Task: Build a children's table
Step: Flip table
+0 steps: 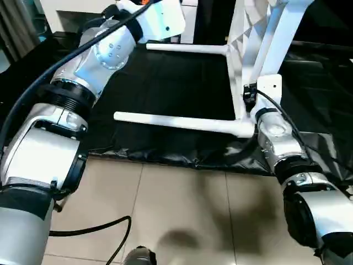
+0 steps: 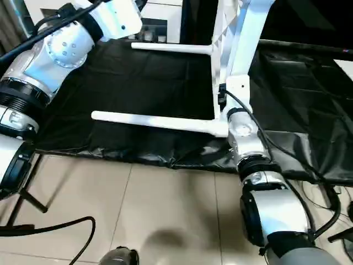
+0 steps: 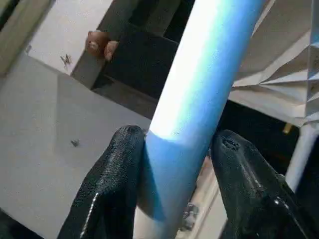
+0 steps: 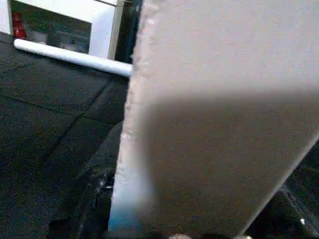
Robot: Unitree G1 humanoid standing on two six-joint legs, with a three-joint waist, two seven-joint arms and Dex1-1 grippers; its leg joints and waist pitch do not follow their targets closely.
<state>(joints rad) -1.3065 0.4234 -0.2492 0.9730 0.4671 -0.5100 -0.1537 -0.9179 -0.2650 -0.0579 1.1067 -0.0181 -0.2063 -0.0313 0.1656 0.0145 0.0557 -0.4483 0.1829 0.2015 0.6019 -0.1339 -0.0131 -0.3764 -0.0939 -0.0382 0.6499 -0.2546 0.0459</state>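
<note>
Silver forearms framed the head views, the left at 9 o'clock and the right at 4 o'clock, above a tiled floor point(image 1: 182, 215). Beyond them a black mat point(image 1: 165, 88) carried the children's table, tipped on its side: the tabletop point(image 1: 238, 61) stood on edge at about 1 o'clock, with two legs point(image 1: 176, 122) already seated in their sockets and pointing toward 9 o'clock.

The left end effector point(image 3: 174, 164) stood about half open around a white leg point(image 3: 199, 84); one finger point(image 3: 112, 184) touched the tube, while the other stood just beside it, so a firm hold could not be confirmed. The right end effector point(image 4: 107, 199) was at the lower edge of the tabletop, near the corner socket of the nearer leg; whether it gripped the edge could not be told.

Judged step: fitting a further leg while the right arm steadied the top. The next move probably called for a secured grip on the tube, alignment of its threaded end with a socket, then rotation.

A white cabinet point(image 1: 71, 14) stood at 11 o'clock behind the mat. A small brown-pink toy figure showed in the left wrist view. A black cable point(image 1: 94, 229) crossed the floor at 7 o'clock and could snag.
</note>
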